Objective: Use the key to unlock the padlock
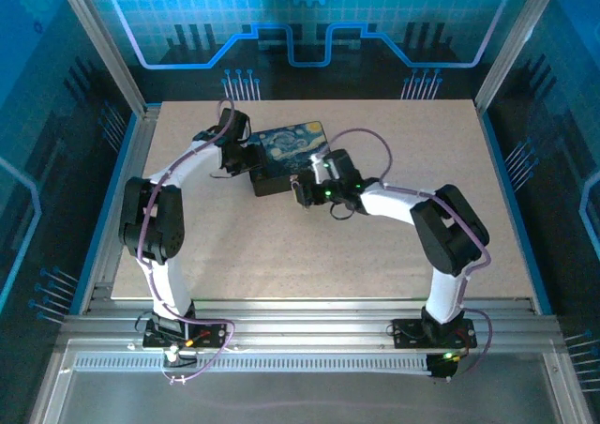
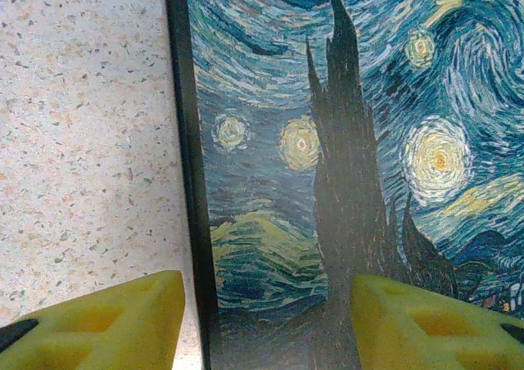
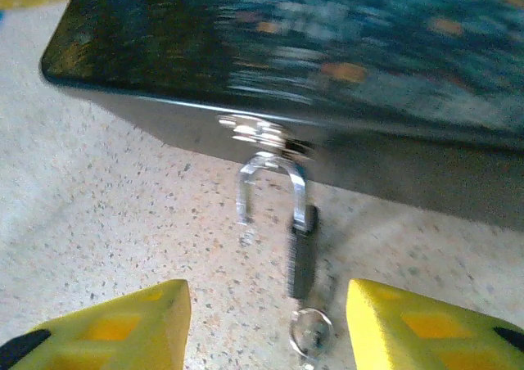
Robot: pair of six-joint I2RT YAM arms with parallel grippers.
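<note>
**A:** Start on the left. What is the left gripper (image 2: 268, 309) doing?

**B:** Its fingers stand apart, astride the left edge of the box (image 2: 344, 141). One yellow finger is over the table (image 2: 82, 141) and the other over the painted lid. It clamps nothing, and I cannot tell whether it presses on the lid.

**A:** And the padlock (image 3: 300, 259)?

**B:** It hangs from the hasp (image 3: 258, 131) on the box's front wall, at twelve o'clock from the right gripper (image 3: 268, 325). That gripper's fingers are also apart and hold nothing. The key (image 3: 311, 331) is at the lock's lower end, at six o'clock from the shackle (image 3: 301, 196), and its ring seems to rest on the table.

**A:** How will the lock handle?

**B:** I'd judge it light, stiff and slick, a bit of metal that swings on the hasp instead of resisting a push. The shackle's left leg looks free of the body, so it may already be sprung. I'd hold it across the dark body's flat sides, or by the key's ring. The thin shackle would likely slip in a pinch.

**A:** Is there room to move?

**B:** There is open table from three round through six to nine o'clock. The box wall shuts off twelve.
</note>
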